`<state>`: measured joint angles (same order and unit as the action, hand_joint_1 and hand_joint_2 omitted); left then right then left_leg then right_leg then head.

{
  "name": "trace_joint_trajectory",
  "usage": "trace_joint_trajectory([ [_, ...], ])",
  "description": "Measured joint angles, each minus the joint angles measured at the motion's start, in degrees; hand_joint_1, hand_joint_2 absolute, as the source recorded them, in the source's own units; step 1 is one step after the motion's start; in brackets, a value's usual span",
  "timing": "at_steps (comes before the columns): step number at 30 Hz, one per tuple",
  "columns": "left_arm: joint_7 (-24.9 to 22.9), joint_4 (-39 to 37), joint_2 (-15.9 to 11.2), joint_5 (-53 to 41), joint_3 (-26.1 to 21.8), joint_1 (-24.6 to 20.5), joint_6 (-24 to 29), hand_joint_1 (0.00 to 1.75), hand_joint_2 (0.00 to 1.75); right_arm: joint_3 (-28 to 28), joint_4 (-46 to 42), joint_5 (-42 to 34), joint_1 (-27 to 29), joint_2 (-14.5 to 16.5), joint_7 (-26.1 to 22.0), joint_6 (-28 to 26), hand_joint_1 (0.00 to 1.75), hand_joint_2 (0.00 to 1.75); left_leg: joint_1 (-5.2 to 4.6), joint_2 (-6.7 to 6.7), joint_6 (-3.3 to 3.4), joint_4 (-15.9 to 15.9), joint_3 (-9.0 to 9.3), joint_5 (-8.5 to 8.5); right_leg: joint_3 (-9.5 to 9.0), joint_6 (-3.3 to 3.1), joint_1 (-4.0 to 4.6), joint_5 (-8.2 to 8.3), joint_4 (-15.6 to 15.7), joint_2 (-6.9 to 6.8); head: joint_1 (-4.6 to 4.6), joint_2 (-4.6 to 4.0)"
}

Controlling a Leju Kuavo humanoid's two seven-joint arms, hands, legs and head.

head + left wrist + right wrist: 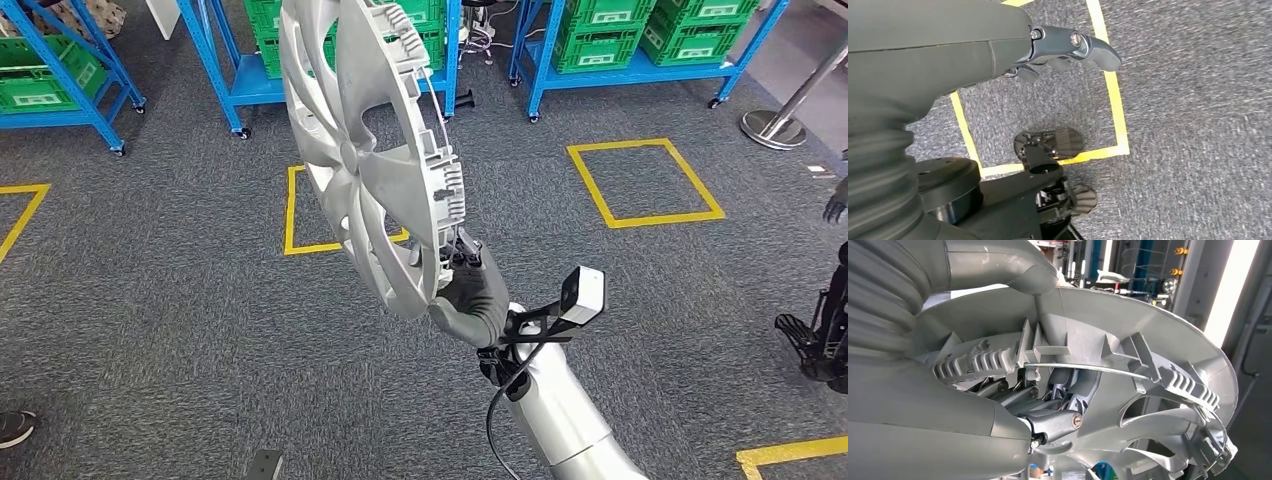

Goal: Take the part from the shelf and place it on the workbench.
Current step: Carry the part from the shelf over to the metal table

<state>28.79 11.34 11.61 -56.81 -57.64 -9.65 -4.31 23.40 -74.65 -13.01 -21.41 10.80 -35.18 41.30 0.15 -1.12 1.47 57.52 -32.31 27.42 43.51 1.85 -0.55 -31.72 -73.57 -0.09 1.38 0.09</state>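
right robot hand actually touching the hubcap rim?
Touching. In the head view the right robot hand grips the hubcap at its lower rim; the right wrist view shows fingers hooked behind the rim.

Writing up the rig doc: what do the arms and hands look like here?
Right arm: smooth silver tube with a black cable looping beside it, and a small white-and-black camera on a black bracket at the wrist. Right hand: grey cover, darker fingers. Left hand: grey ribbed cover, dark metal fingers with visible screws.
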Motion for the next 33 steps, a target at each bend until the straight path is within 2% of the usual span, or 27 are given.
trace_joint_trajectory([
  [1, 0.0, 0.0, 0.0, 0.0, 0.0, 0.08, 0.0, 0.0, 1.75, 0.06, 0.14, -0.02, 0.04, -0.01, 0.11, 0.02, 1.75, 1.75, 0.14, -0.36, -0.17, 0.25, -0.33, -0.06, -0.03, 0.18, -0.22, -0.11, -0.85, 0.0, 0.0, 0.0],
  [2, 0.01, 0.0, 0.0, 0.0, 0.0, 0.12, 0.0, 0.0, 1.75, 0.11, 0.24, -0.05, 0.05, 0.0, 0.19, 0.07, 1.75, 1.75, 0.32, -0.79, -0.4, 0.55, -0.63, -0.08, -1.23, 0.36, -0.44, 0.77, 0.64, 0.05, 0.0, 0.0],
  [3, 0.01, 0.0, 0.0, 0.0, 0.0, 0.12, 0.0, 0.0, 1.75, 0.15, 0.29, -0.09, 0.05, 0.01, 0.25, 0.17, 1.75, 1.75, 0.53, -1.29, -0.73, 0.91, -0.9, -0.04, -3.44, 0.55, -0.71, 2.28, 4.09, 0.36, 0.01, 0.0],
  [4, 0.02, 0.01, -0.01, 0.0, 0.0, 0.1, 0.0, 0.0, 1.75, 0.2, 0.31, -0.13, 0.02, 0.01, 0.3, 0.31, 1.75, 1.75, 0.72, -1.75, -1.16, 1.29, -1.21, 0.03, -5.76, 0.77, -1.0, 3.21, 7.89, 1.32, 0.03, 0.0],
  [5, 0.02, 0.01, -0.04, 0.0, 0.0, 0.04, 0.0, 0.0, 1.75, 0.3, 0.31, -0.14, -0.02, 0.01, 0.34, 0.46, 1.75, 1.75, 0.8, -2.22, -1.66, 1.7, -1.55, 0.13, -7.53, 0.73, -1.13, 3.89, 11.0, 2.26, 0.1, 0.0],
  [6, 0.03, 0.02, -0.08, 0.0, 0.0, -0.01, 0.0, 0.0, 1.75, 0.4, 0.31, -0.14, -0.01, 0.0, 0.37, 0.61, 1.75, 1.75, 0.81, -2.61, -2.15, 1.94, -1.84, 0.15, -8.51, 0.54, -1.19, 4.03, 12.78, 2.98, 0.11, 0.0],
  [7, 0.04, 0.02, -0.11, 0.0, 0.0, -0.04, 0.0, 0.0, 1.75, 0.52, 0.31, -0.14, 0.0, -0.01, 0.44, 0.72, 1.75, 1.75, 0.82, -2.95, -2.62, 1.97, -2.07, 0.07, -8.67, 0.15, -1.08, 3.75, 13.24, 3.38, 0.09, 0.0],
  [9, 0.06, 0.02, -0.14, 0.0, 0.0, -0.02, 0.0, 0.0, 1.75, 0.73, 0.31, -0.11, 0.01, -0.01, 0.53, 0.81, 1.75, 1.75, 0.94, -3.63, -3.47, 1.63, -2.35, -0.27, -8.54, -0.96, -0.81, 4.07, 13.26, 2.42, -0.02, 0.0],
  [11, 0.05, 0.01, -0.17, 0.0, 0.0, 0.08, 0.0, 0.0, 1.75, 0.87, 0.31, -0.13, -0.19, 0.06, 0.56, 0.82, 1.75, 1.75, 1.05, -2.93, -4.05, 2.32, -2.86, 0.28, -8.53, -1.93, -0.81, 4.37, 13.52, 1.38, -0.18, 0.0],
  [12, 0.05, 0.01, -0.19, 0.0, 0.0, 0.1, 0.0, 0.0, 1.75, 0.92, 0.31, -0.16, -0.3, 0.1, 0.55, 0.84, 1.75, 1.75, 1.02, -1.99, -4.2, 4.14, -3.68, 1.46, -8.51, -2.3, -0.83, 4.47, 13.62, 0.83, -0.38, 0.0],
  [14, 0.04, 0.0, -0.2, 0.0, 0.0, 0.09, 0.0, 0.0, 1.75, 1.0, 0.32, -0.2, -0.37, 0.16, 0.57, 0.9, 1.75, 1.75, 0.97, -0.12, -4.36, 10.73, -6.53, 4.98, -8.44, -2.76, -0.6, 4.49, 13.65, -0.31, -0.77, 0.0],
  [15, 0.03, 0.0, -0.2, 0.0, 0.0, 0.09, 0.0, 0.0, 1.75, 1.02, 0.33, -0.22, -0.35, 0.16, 0.61, 0.96, 1.75, 1.75, 0.97, 0.25, -4.39, 13.96, -7.9, 6.31, -8.38, -2.85, -0.45, 4.48, 13.65, -0.94, -0.87, 0.0],
  [16, 0.03, 0.0, -0.2, 0.0, 0.0, 0.12, 0.0, 0.0, 1.75, 1.07, 0.35, -0.25, -0.32, 0.15, 0.68, 1.05, 1.75, 1.75, 0.96, 0.43, -4.35, 15.73, -8.56, 6.74, -8.31, -2.91, -0.29, 4.49, 13.64, -1.57, -0.89, 0.0],
  [17, 0.02, 0.0, -0.2, 0.0, 0.0, 0.15, 0.0, 0.0, 1.75, 1.13, 0.38, -0.29, -0.31, 0.15, 0.75, 1.22, 1.75, 1.75, 0.94, 0.6, -4.23, 15.43, -8.17, 6.15, -8.26, -2.94, -0.16, 4.5, 13.63, -2.19, -0.91, 0.0],
  [18, 0.02, 0.0, -0.2, 0.01, 0.0, 0.17, 0.0, 0.0, 1.75, 1.19, 0.39, -0.36, -0.34, 0.16, 0.82, 1.45, 1.75, 1.75, 0.88, 0.95, -4.02, 13.06, -6.7, 4.75, -8.25, -2.95, -0.06, 4.51, 13.61, -2.77, -0.93, 0.0],
  [19, 0.02, 0.0, -0.21, 0.02, 0.0, 0.16, 0.0, 0.0, 1.75, 1.25, 0.4, -0.46, -0.41, 0.17, 0.87, 1.68, 1.75, 1.75, 0.72, 1.86, -3.71, 9.36, -4.56, 3.17, -8.28, -2.93, 0.03, 4.51, 13.59, -3.33, -0.93, 0.0],
  [21, 0.02, 0.0, -0.22, 0.05, 0.0, 0.05, 0.0, 0.0, 1.75, 1.32, 0.4, -0.75, -0.63, 0.2, 0.95, 2.03, 1.75, 1.75, 0.18, 3.97, -3.14, 3.33, -1.34, 1.35, -8.3, -2.6, 0.31, 4.55, 13.53, -4.3, -0.92, 0.0],
  [22, 0.02, 0.0, -0.22, 0.07, 0.0, 0.02, 0.0, 0.0, 1.75, 1.38, 0.4, -0.96, -0.72, 0.22, 0.96, 2.2, 1.75, 1.75, -0.07, 4.5, -2.9, 2.01, -0.82, 1.13, -8.3, -2.33, 0.39, 4.62, 13.54, -4.75, -0.9, 0.0],
  [24, 0.02, 0.0, -0.24, 0.07, 0.0, 0.08, 0.0, 0.0, 1.75, 1.5, 0.4, -1.41, -0.81, 0.27, 0.96, 2.68, 1.75, 1.75, -0.21, 3.59, -2.48, 1.67, -1.07, 0.85, -8.35, -1.68, 0.42, 4.78, 13.69, -5.62, -0.85, 0.0],
  [25, 0.02, 0.0, -0.24, 0.07, 0.0, 0.16, 0.0, 0.0, 1.75, 1.56, 0.4, -1.64, -0.81, 0.31, 0.97, 2.9, 1.75, 1.75, -0.09, 3.03, -2.2, 1.48, -1.13, 0.58, -8.33, -1.32, 0.32, 4.61, 13.56, -5.44, -0.83, 0.0],
  [27, 0.02, 0.0, -0.24, 0.06, 0.0, 0.2, 0.0, 0.0, 1.75, 1.63, 0.39, -2.05, -0.82, 0.38, 0.95, 3.12, 1.75, 1.75, 0.23, 1.96, -1.58, 1.07, -1.15, -0.02, -7.23, -0.69, 0.15, 2.64, 10.91, -3.28, -0.67, 0.0],
  [29, 0.02, 0.0, -0.22, 0.05, 0.0, 0.14, 0.0, 0.0, 1.75, 1.67, 0.39, -2.43, -0.66, 0.37, 0.97, 3.28, 1.75, 1.75, 0.33, 0.83, -1.2, 1.0, -1.42, -0.35, -4.12, -0.35, 0.03, -1.13, 3.97, -0.82, -0.39, 0.0],
  [30, 0.01, 0.0, -0.22, 0.04, 0.0, 0.14, -0.01, 0.0, 1.75, 1.67, 0.39, -2.58, -0.5, 0.35, 1.02, 3.36, 1.75, 1.75, 0.33, 0.19, -1.11, 1.07, -1.57, -0.41, -2.47, -0.28, 0.04, -2.56, 0.38, -0.37, -0.29, 0.0],
  [31, 0.01, 0.0, -0.22, 0.04, 0.0, 0.18, -0.01, 0.0, 1.75, 1.68, 0.4, -2.68, -0.32, 0.34, 1.08, 3.42, 1.75, 1.75, 0.32, -0.44, -1.07, 1.17, -1.7, -0.45, -1.36, -0.26, 0.05, -3.21, -1.99, -0.19, -0.25, 0.0],
  [32, -0.01, 0.0, -0.23, 0.04, 0.0, 0.22, -0.01, 0.0, 1.75, 1.68, 0.4, -2.79, -0.18, 0.34, 1.17, 3.51, 1.75, 1.75, 0.32, -1.18, -1.07, 1.32, -1.81, -0.47, -1.41, -0.3, 0.02, -2.52, -1.97, -0.1, -0.22, 0.0],
  [33, -0.03, 0.0, -0.23, 0.04, 0.0, 0.25, -0.01, 0.0, 1.75, 1.71, 0.4, -2.9, -0.12, 0.36, 1.26, 3.58, 1.75, 1.75, 0.33, -1.94, -1.11, 1.49, -1.87, -0.47, -2.5, -0.37, -0.04, -0.96, 0.1, 0.04, -0.19, 0.0],
])
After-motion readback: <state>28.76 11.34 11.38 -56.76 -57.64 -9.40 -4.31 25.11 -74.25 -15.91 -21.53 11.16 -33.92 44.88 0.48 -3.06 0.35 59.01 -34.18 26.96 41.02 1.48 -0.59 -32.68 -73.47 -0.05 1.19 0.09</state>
